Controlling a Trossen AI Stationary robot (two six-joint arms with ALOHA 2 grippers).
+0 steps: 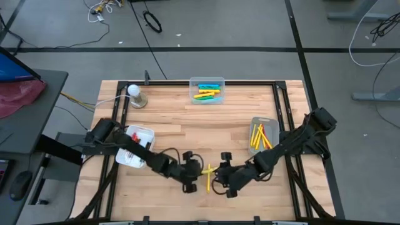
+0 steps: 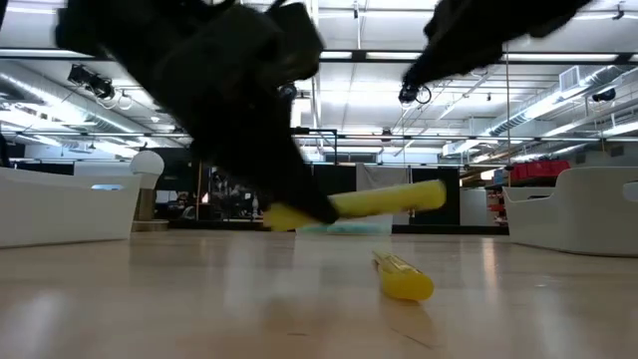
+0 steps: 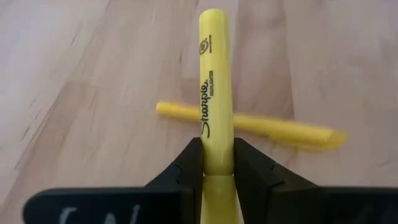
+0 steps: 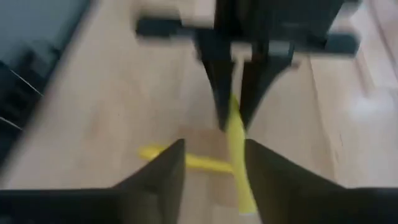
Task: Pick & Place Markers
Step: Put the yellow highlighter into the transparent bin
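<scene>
Worktop layout: both claws are meeting near the front edge, centre. Left claw is sitting just left of right claw, with the held highlighter between them, raised over a second highlighter lying crosswise on the worktop. A bin is standing at rear centre, another tray at right, a third tray at left under the left arm. A lamp is standing at rear left.

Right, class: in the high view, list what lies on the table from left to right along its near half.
White bin → left hand → yellow highlighter → right hand → grey bin.
</scene>
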